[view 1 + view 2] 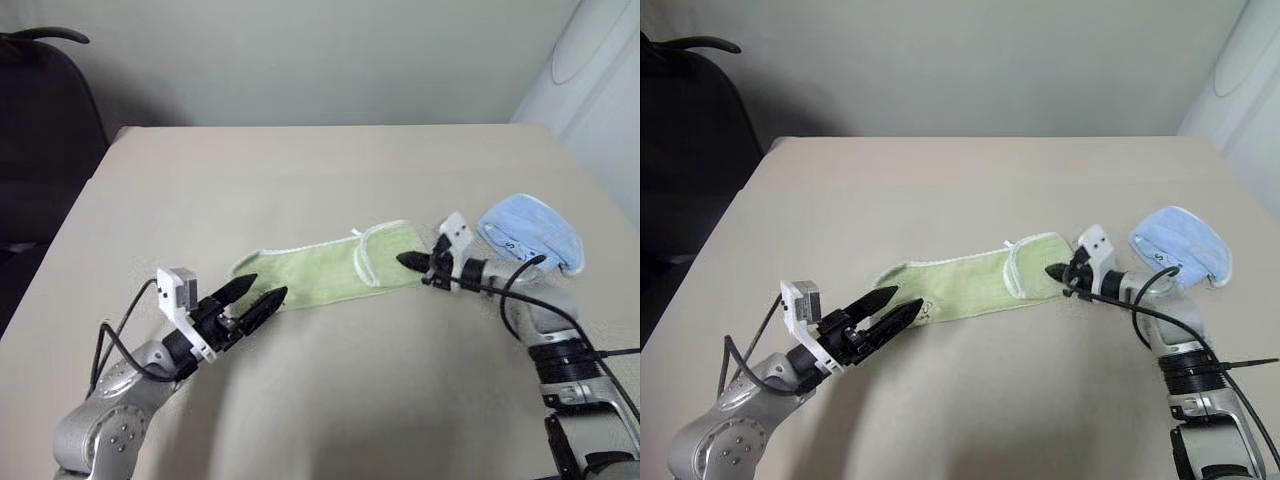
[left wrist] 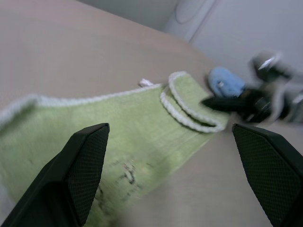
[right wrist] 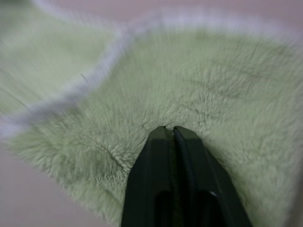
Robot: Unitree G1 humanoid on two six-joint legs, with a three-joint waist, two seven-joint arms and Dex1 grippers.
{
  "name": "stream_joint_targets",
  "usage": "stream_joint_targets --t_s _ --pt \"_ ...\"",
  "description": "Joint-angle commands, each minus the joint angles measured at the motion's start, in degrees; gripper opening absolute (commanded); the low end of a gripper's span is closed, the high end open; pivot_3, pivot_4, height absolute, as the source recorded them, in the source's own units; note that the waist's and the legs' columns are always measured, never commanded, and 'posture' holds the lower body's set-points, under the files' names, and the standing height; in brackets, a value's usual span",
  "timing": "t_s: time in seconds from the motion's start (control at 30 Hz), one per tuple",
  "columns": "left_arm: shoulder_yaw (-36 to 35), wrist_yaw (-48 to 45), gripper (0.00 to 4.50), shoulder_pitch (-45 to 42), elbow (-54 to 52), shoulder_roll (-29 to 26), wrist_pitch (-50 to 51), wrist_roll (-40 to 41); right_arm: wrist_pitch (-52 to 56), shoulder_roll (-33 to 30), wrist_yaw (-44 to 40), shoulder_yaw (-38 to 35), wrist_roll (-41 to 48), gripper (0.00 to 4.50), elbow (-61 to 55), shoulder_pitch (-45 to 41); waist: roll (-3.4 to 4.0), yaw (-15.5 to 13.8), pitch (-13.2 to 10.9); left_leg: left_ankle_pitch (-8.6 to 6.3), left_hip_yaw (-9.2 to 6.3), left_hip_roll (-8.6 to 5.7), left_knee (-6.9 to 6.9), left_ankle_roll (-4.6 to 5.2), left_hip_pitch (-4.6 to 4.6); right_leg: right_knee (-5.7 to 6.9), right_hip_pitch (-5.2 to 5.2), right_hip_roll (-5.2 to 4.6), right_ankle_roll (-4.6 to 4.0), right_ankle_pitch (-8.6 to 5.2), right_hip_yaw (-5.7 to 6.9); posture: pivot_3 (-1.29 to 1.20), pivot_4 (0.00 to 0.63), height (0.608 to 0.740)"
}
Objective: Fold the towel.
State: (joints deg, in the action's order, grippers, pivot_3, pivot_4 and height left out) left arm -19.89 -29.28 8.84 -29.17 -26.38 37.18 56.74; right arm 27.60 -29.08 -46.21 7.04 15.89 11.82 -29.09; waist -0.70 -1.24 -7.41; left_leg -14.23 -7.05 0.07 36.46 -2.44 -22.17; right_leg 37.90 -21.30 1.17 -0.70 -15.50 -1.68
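Near the towel's [image 1: 330, 272] unreadable dark logo, left tool [image 1: 262, 296] gapes; right tool [image 3: 173, 130] touches the towel.

Two arms with silver-grey metal shells, small screws visible on left shoulder housing. Black ribbed rings around right forearm. Loose black cables running along both arms to wrists. White camera block mounted on each wrist. Left gripper [image 1: 259, 293] and right gripper [image 1: 404, 261]: black pointed fingers, pads [image 2: 90, 161] textured with fine mesh.
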Motion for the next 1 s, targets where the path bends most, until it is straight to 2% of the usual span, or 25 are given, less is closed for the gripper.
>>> stream_joint_targets --t_s 0.03,0.2,0.27,0.43,0.57,0.77,0.9,1.0 --pt "-3.34 4.32 4.5 3.69 -3.76 1.41 1.26 6.14 -5.21 1.47 0.24 -0.24 -1.72 0.36 1.01 -0.14 0.01 0.08 0.02 0.0 0.01 0.0 -0.02 -0.01 0.05 0.01 0.02 0.0 -0.01 0.0 0.0 0.0 0.15 0.74" --pt "-5.84 14.76 4.5 13.37 -7.58 7.3 0.82 17.46 -2.27 3.15 0.39 -5.05 3.57 0.36 -7.61 -1.72 0.06 0.61 -0.01 -0.02 0.11 0.01 -0.01 0.0 0.17 0.0 0.12 0.0 -0.03 -0.02 -0.03 0.0 0.15 0.74" --pt "-6.11 17.84 4.5 15.54 -8.39 7.96 0.67 21.09 -1.47 3.29 -0.39 -5.41 4.8 0.36 -10.33 -3.3 0.08 0.6 -0.02 -0.02 0.1 0.02 -0.02 -0.01 0.17 0.0 0.12 0.01 -0.07 -0.04 -0.01 0.0 0.15 0.74" --pt "-4.27 28.24 4.5 17.03 -5.33 10.92 -0.19 23.83 -0.97 4.93 -0.35 -6.44 7.23 0.36 -11.8 -7.22 0.08 0.42 -0.02 0.01 0.05 0.01 0.06 -0.03 0.29 0.02 0.29 0.03 -0.09 -0.05 0.02 0.0 0.15 0.74" --pt "-2.71 35.31 4.5 12.08 -1.43 13.25 -1.01 25.12 0.31 6.03 0.14 -7.82 9.99 0.36 -12.99 -9.76 0.18 0.46 -0.03 0.0 0.07 0.01 0.06 -0.03 0.31 0.01 0.31 0.03 -0.09 -0.05 0.01 0.0 0.15 0.74" --pt "-0.52 40.25 4.5 3.0 8.06 13.1 0.87 24.31 -0.05 7.25 0.82 -8.23 10.21 0.36 -11.79 -11.4 0.56 -0.15 0.15 0.04 0.04 -0.01 0.05 -0.09 0.39 0.05 0.41 0.06 -0.09 -0.05 0.04 0.0 0.15 0.74" --pt "0.27 42.47 4.5 -3.99 16.12 12.66 1.83 22.33 -0.23 7.93 1.98 -8.8 10.19 0.36 -12.14 -11.55 0.94 -1.27 0.14 0.09 -0.09 -0.07 -0.01 -0.03 0.88 0.09 0.94 0.06 -0.12 -0.06 0.05 0.0 0.15 0.74" --pt "-0.03 42.62 4.5 -6.97 19.54 12.33 2.4 21.61 -0.5 8.36 3.12 -9.24 10.1 0.36 -12.86 -11.39 1.1 -1.58 0.24 -0.05 -0.23 -0.21 -0.22 0.5 1.24 0.11 1.25 0.0 -0.15 -0.05 0.04 0.0 0.15 0.74"
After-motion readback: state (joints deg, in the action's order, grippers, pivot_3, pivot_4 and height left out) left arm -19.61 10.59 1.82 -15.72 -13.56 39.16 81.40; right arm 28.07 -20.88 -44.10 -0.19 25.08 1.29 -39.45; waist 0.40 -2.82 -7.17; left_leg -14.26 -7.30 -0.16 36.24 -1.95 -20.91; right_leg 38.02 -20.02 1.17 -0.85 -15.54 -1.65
